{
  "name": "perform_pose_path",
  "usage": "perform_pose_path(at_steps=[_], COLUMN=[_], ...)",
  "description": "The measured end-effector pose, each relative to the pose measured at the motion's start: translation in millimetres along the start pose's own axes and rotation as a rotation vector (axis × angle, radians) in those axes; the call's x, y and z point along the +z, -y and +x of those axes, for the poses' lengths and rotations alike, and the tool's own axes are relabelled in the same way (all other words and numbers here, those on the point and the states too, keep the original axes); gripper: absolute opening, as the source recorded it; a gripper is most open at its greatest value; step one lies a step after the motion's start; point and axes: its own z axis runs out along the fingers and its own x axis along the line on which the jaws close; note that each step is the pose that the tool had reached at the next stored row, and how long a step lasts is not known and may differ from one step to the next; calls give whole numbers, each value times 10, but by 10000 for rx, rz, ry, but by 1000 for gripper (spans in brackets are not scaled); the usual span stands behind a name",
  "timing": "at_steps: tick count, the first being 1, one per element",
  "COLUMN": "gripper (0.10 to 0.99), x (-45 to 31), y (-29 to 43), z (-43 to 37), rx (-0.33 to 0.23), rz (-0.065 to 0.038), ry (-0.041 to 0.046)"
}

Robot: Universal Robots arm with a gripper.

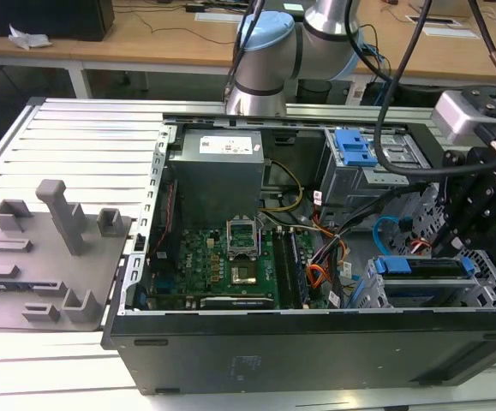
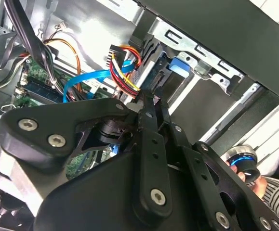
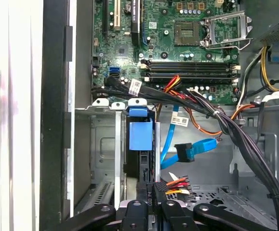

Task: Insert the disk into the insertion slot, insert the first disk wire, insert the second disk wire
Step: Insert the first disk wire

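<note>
Pincer narrow on plug of first disk wire, beside blue-framed disk in insertion slot

Inside my one computer case I count one motherboard, with one processor socket on it, and one grey power supply box. The case holds two drive bays: one taller cage, carrying one blue latch, and one low insertion slot. There is one disk. I count two disk cables in the case: one first disk wire and one second disk wire. Just outside the case lies one grey fixture plate.
</note>
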Motion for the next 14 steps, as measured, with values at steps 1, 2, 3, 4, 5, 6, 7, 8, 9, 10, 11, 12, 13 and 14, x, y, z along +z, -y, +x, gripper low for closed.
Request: perform_pose_path(at_steps=[1,2,3,4,5,6,7,8,9,10,11,12,13,14], gripper=[173,173,173,173,173,173,173,173,173,173,173,173,173,173], x=[0,0,1,6,20,30,39,48,54,60,67,71,81,92], y=[0,1,0,2,9,13,18,23,26,30,36,39,46,54], z=[13,19,23,24,23,23,23,21,19,18,14,12,8,6], rx=[0,0,0,1,0,1,-1,-2,-3,-4,-7,-7,-9,-11], rz=[0,0,0,0,-3,-6,-8,-9,-11,-12,-14,-15,-18,-19], ry=[0,-1,0,1,1,7,20,42,70,96,135,159,212,255])
